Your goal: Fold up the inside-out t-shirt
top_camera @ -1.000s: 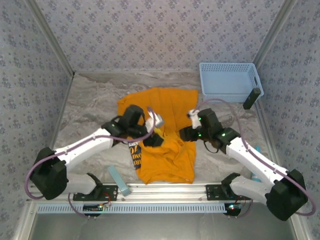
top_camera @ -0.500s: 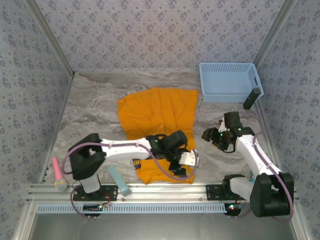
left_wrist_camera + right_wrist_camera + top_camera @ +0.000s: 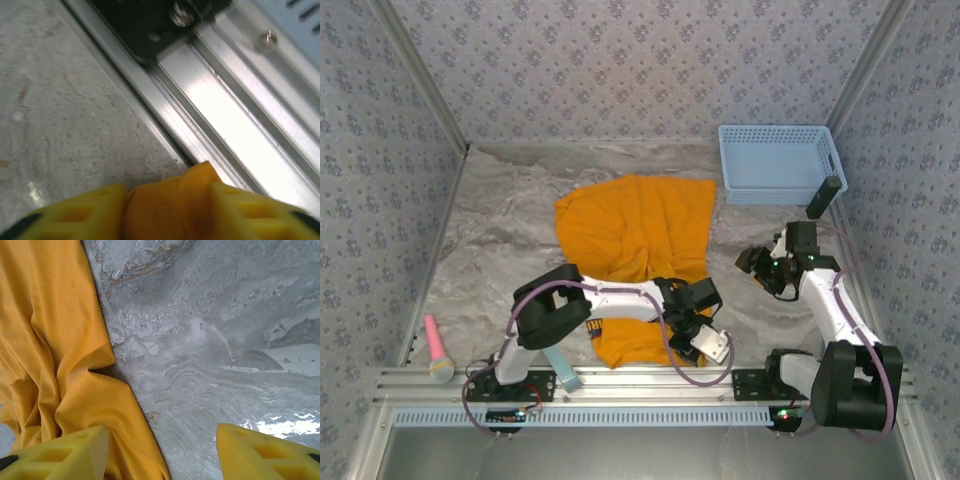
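Table [image 3: 490, 230], grey marbled: work surface. Inside-out t-shirt [image 3: 635, 225], orange, centre frame, rumpled toward lower centre. Right gripper [image 3: 162, 452]: fingers wide apart, empty, over bare table beside the t-shirt's edge. Left gripper [image 3: 167, 202], lower centre: pinching the t-shirt's near corner by rail [image 3: 235, 115]. Handling: lift corner clear, carry across evenly, avoid dragging. Writing: none legible.

t-shirt [image 3: 635, 230] centre; basket [image 3: 775, 192] behind-right; microphone [image 3: 436, 345] front-left.
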Controlling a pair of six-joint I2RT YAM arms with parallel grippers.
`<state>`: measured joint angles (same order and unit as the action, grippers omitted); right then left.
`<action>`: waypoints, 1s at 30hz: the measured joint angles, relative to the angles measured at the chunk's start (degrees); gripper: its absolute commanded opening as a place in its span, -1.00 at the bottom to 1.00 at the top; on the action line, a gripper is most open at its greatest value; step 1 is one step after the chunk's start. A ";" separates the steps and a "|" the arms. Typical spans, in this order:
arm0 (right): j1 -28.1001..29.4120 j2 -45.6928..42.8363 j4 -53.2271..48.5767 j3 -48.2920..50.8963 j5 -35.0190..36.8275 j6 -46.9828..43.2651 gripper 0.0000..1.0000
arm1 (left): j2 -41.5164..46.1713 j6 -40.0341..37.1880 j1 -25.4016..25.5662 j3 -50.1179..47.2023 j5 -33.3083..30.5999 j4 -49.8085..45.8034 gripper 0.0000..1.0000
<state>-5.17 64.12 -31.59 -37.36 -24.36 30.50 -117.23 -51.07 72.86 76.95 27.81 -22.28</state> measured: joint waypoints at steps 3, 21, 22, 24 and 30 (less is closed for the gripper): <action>-0.52 -0.33 0.70 0.96 -0.55 0.15 0.11 | -0.63 -0.96 -0.48 0.39 1.11 -0.31 -1.00; 16.85 -0.04 13.57 8.52 -6.86 -4.39 0.40 | 17.00 18.86 -27.80 -6.80 3.19 18.88 -1.00; 20.87 0.04 15.56 8.52 -7.02 -4.68 0.42 | 17.00 20.22 -28.68 -7.10 3.15 19.85 -1.00; 29.07 0.79 20.35 8.61 -6.99 -4.94 0.50 | 16.98 22.62 -29.62 -7.69 2.97 21.33 -1.00; 44.46 7.32 33.92 8.61 -4.57 -2.40 0.55 | 16.79 27.50 -30.21 -7.91 2.95 25.77 -1.00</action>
<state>39.29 71.44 2.33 -28.75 -28.93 28.10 -100.44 -23.57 42.65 69.04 30.76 3.49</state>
